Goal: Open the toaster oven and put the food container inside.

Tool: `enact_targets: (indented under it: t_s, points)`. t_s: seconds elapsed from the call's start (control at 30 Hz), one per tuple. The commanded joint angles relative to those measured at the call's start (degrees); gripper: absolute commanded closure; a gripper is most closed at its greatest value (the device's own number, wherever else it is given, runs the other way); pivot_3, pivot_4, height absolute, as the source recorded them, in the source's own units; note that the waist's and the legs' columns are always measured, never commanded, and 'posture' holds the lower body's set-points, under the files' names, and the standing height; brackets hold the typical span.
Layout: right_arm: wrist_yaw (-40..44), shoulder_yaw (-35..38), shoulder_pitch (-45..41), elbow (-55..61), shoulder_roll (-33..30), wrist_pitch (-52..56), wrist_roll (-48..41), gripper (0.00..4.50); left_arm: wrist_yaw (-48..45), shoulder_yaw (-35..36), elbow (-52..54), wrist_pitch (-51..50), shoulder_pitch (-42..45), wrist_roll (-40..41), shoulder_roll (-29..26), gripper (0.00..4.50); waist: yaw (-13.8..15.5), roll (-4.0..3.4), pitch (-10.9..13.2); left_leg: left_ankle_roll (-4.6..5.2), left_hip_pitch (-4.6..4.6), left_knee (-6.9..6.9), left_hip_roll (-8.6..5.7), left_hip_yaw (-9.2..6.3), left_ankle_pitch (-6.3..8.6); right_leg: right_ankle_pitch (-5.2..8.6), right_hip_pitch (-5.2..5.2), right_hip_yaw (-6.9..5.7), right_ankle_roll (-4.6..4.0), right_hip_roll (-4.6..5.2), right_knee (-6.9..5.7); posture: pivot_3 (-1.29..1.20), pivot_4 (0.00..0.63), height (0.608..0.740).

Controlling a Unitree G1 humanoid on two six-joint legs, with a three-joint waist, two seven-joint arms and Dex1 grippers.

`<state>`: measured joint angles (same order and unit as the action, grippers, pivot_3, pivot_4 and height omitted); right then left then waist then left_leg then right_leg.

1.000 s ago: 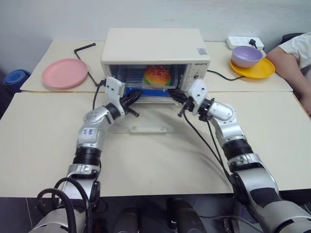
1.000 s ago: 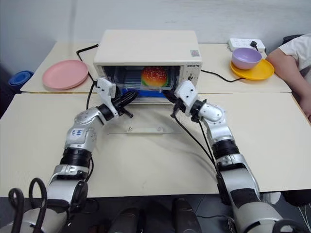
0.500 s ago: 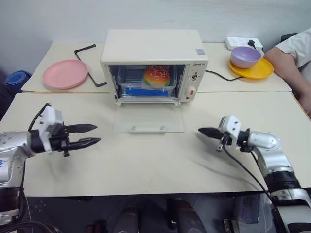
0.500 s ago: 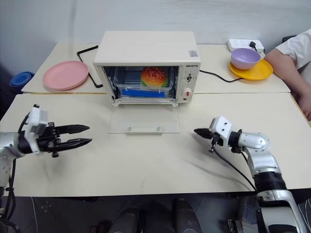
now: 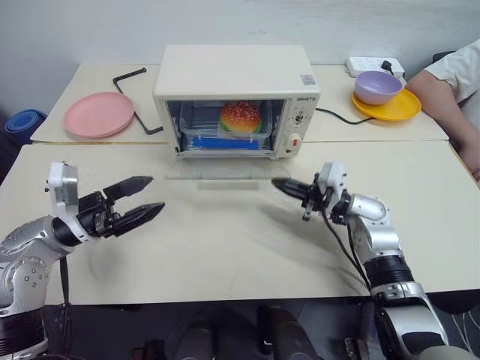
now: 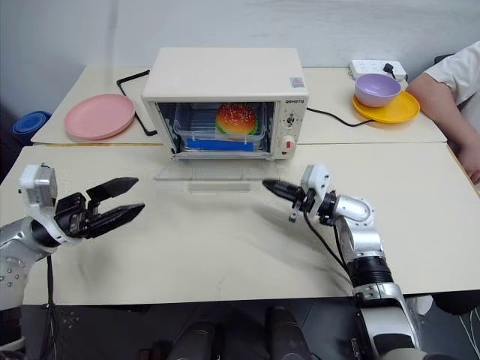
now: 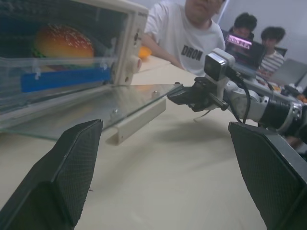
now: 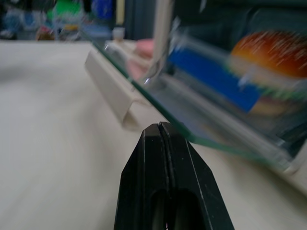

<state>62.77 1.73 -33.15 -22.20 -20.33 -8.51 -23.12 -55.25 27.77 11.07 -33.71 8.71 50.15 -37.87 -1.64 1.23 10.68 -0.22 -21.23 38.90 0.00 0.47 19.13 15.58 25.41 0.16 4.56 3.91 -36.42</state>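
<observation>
Pointing at the toaster oven (image 5: 236, 71), both hands seemingly hover.

Two head eyes high over the table (image 5: 225, 247); both wrist views low, near the toaster oven (image 5: 236, 82).

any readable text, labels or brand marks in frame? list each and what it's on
"DRON" (possibly cut off): white T-shirt of a person behind the table.
Toaster oven brand mark above the knobs: too small to read.
Sticker on the oven top: unreadable.
Knob markings on the control panel: unreadable.
</observation>
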Motion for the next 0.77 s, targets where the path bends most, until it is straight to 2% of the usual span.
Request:
enact_targets:
  t_s: [0.03,0.13,0.23,0.3,0.37,0.43,0.53,0.67,0.77]
  points:
    - [-6.6,4.8,-4.8,5.0,3.2,2.8,-5.7,4.50,9.8,3.4,1.0,2.8,3.3,1.3,4.3,0.05,0.0,0.00,0.0,0.00,0.00,0.00,0.00,0.00,0.00,0.00,0.00,0.00,0.00,0.00,0.00,0.00,0.150,0.740]
    - [-12.3,7.3,-9.2,5.7,5.4,4.4,-7.0,4.50,13.8,2.6,-0.7,6.9,5.2,-3.7,6.1,0.05,-0.1,0.00,0.0,-0.12,0.00,0.02,-0.02,0.02,-0.06,0.00,0.05,0.01,0.00,-0.02,-0.02,0.00,0.150,0.740]
    - [-14.0,8.0,-10.8,5.8,4.3,8.0,-7.3,4.50,12.9,-0.6,-1.1,10.4,4.2,-9.4,4.3,0.05,0.0,0.00,0.0,-0.24,-0.01,-0.03,-0.01,0.03,-0.13,0.00,0.05,0.00,0.00,-0.06,-0.09,0.00,0.150,0.740]
    - [-10.4,6.6,-9.4,7.0,1.0,10.8,-6.8,4.50,9.9,-2.1,-2.0,14.9,2.6,-13.3,2.8,0.05,0.1,0.00,0.0,-0.24,-0.06,-0.04,-0.02,0.06,-0.12,0.00,0.04,0.02,0.00,-0.06,-0.04,0.00,0.150,0.740]
    - [-4.8,4.6,-5.6,10.0,-3.3,11.8,-6.0,4.13,6.8,-3.7,-3.6,18.1,0.1,-17.7,-0.6,0.00,0.2,0.00,0.0,-0.15,-0.13,-0.04,-0.04,0.07,-0.08,0.00,0.04,0.01,0.00,-0.03,0.07,0.00,0.150,0.740]
    - [0.9,2.8,-0.2,13.1,-8.3,9.4,-3.8,3.65,3.3,-4.4,-6.4,22.5,-3.7,-22.3,-4.4,0.00,0.1,0.00,0.0,-0.06,-0.19,-0.12,-0.05,0.08,-0.03,0.00,0.04,0.00,0.01,0.00,0.28,0.00,0.150,0.740]
    - [6.0,1.7,6.0,15.8,-12.8,5.9,-2.1,2.55,-0.2,-4.0,-9.7,27.2,-7.8,-25.0,-7.2,0.00,0.0,-0.01,0.0,0.12,-0.15,-0.39,-0.07,0.19,0.06,-0.01,0.03,0.01,0.03,0.04,0.50,0.00,0.150,0.740]
    - [12.5,1.7,15.6,17.6,-17.7,1.9,-1.2,1.25,-2.6,-2.5,-10.1,32.5,-14.3,-27.3,-8.1,0.00,-0.1,0.00,0.0,0.29,0.05,-0.66,-0.04,0.32,0.09,-0.02,0.04,0.08,0.04,0.07,0.59,0.00,0.150,0.740]
    - [13.4,2.6,19.5,17.1,-18.7,-0.3,-1.1,0.22,-2.5,-1.8,-8.1,32.6,-17.2,-26.2,-7.5,0.00,0.1,0.00,0.0,0.24,0.11,-0.73,-0.04,0.29,0.04,-0.01,0.04,0.05,0.02,0.09,0.60,0.00,0.150,0.740]
